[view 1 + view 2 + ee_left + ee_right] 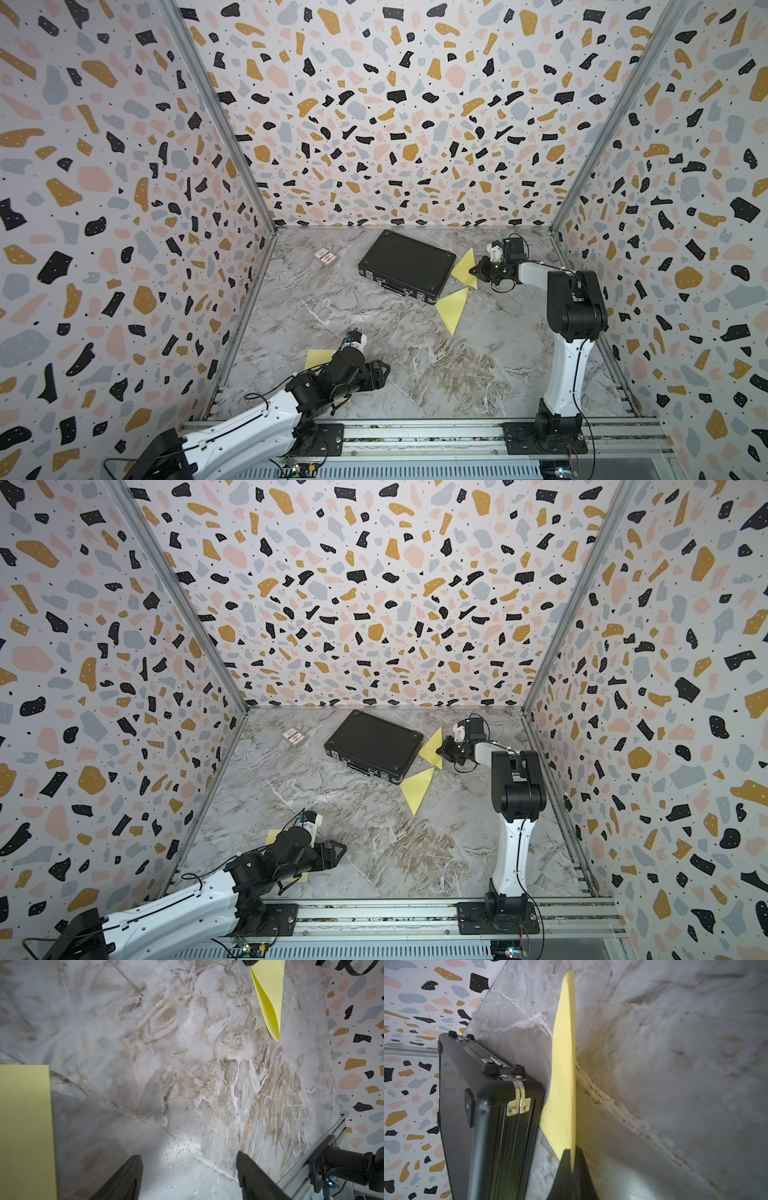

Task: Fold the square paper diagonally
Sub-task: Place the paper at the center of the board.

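My right gripper (474, 272) was clamped on a corner of the yellow paper (464, 266), far side of the table (374, 332), just beside the black case (405, 264). The paper's long axis ran straight out from the fingertips, and the right arm was far nearer. The left gripper (384, 370) hung spread and empty beside a flat yellow sheet (318, 357). Only the right wrist view showed the paper bowed and touching the case corner.

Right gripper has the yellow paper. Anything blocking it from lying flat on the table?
Yes: the black case sits right beside the yellow paper, and the paper's corner reaches the case's side. The right gripper is shut on the opposite edge.
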